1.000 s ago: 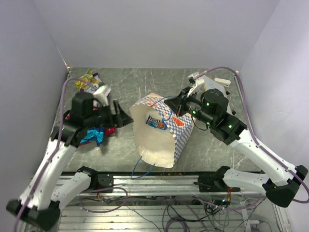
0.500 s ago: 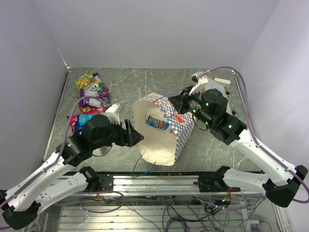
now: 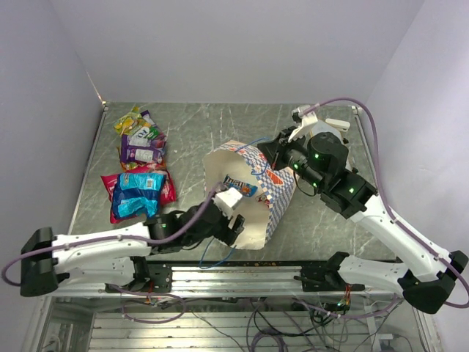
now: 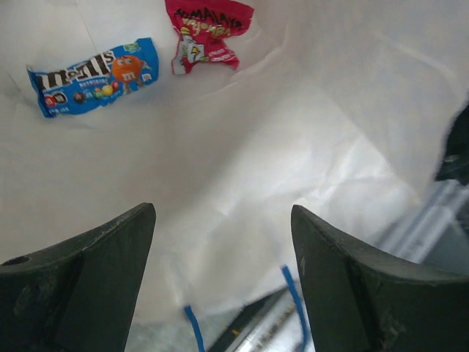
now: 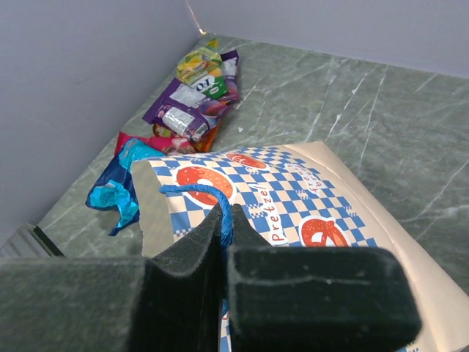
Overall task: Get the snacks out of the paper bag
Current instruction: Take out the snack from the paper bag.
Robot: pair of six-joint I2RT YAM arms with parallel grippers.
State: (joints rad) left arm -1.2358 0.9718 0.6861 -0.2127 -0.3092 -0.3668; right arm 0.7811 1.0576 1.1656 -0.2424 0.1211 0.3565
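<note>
Where the left end effector stands spread and empty inside the paper bag, two snacks lie ahead: a blue packet and a red packet.
Handling: light, glossy, probably slippery; pinch a crimped end.
Right end effector: clenched on the blue string handle, with the bag on the counter.
The left wrist view shows the red packet; the right wrist view shows the handle pinch.

Paper bag: blue-and-white check outside, with orange pretzel motifs and orange lettering; plain cream inside. String handle: blue. Blue packet inside the bag: white lettering, multicoloured sweets printed on it. Red-pink packet beside it: yellow and white print. Purple and yellow-green packets and bright blue packets, red showing beneath, lie on the table, which is grey-green with pale marble veining.
</note>
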